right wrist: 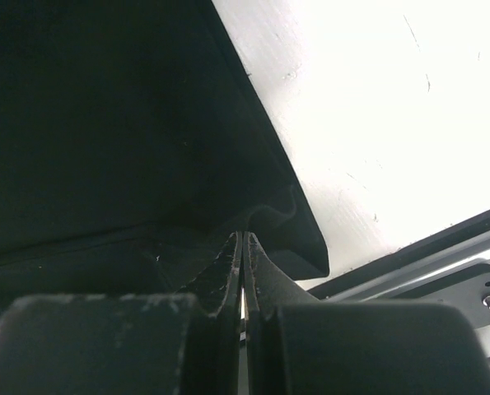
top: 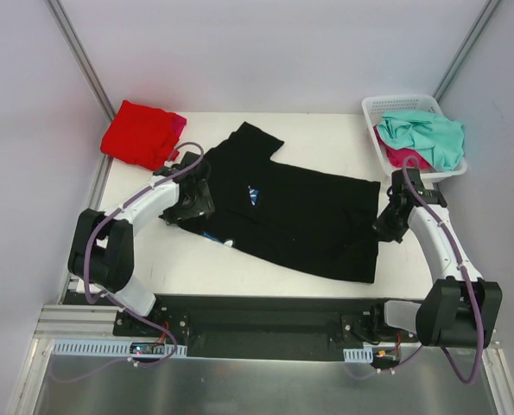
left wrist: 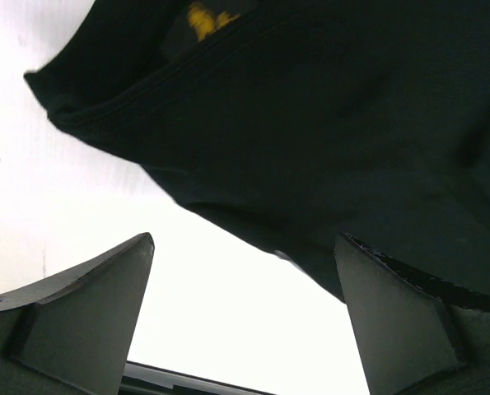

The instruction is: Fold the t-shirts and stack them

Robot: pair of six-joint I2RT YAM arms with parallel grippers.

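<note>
A large black t-shirt (top: 300, 216) lies spread flat across the middle of the table, its small blue and white print (top: 254, 195) facing up. My left gripper (top: 198, 204) hovers at its left edge, open; in the left wrist view the black t-shirt (left wrist: 310, 123) lies just beyond the left gripper (left wrist: 245, 239), with only bare table between the fingers. My right gripper (top: 384, 226) is at the shirt's right edge, shut. The right wrist view shows the right gripper (right wrist: 243, 234) shut and empty above the black t-shirt (right wrist: 105, 123) near its corner. A folded red t-shirt (top: 138, 134) rests at the back left.
A white lattice basket (top: 386, 105) at the back right holds a crumpled teal t-shirt (top: 429, 134) over a magenta one (top: 405, 157). A magenta edge (top: 180, 124) peeks from under the red shirt. Walls close in on both sides, and the table's near edge (right wrist: 442, 239) runs right beside the shirt's corner.
</note>
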